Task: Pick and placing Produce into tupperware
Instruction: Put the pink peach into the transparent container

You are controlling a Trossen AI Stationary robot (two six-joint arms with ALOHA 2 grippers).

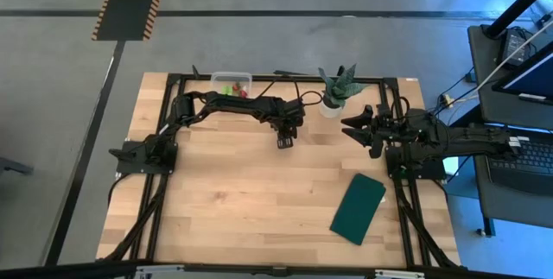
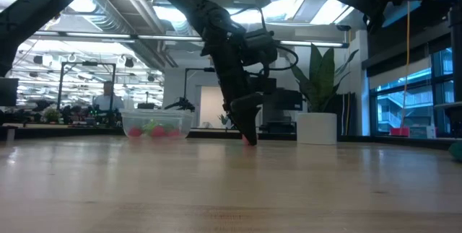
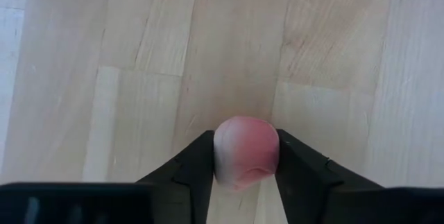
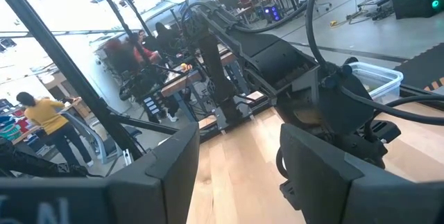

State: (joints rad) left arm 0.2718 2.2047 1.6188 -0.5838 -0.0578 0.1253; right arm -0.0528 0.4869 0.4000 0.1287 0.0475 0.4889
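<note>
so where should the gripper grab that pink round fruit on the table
Across its widest middle, from above: the pinkish round fruit is a smooth ball sitting on the table, so any lower or higher pinch could squirt it out. The left gripper already brackets it that way.

Two dark, slim, jointed arms — black cables looped along them — each ending in matte black, wedge-shaped fingers (image 3: pixel 187 172).

The worktop (image 1: pixel 242 184) is pale wood in blocks. The round fruit (image 3: pixel 246 151) is pink, fading to white. The clear tupperware (image 1: pixel 232 83) holds red and green pieces. A dark green rectangle (image 1: pixel 358 208) lies near the right edge. The plant (image 1: pixel 338 85) is green in a white pot.
</note>
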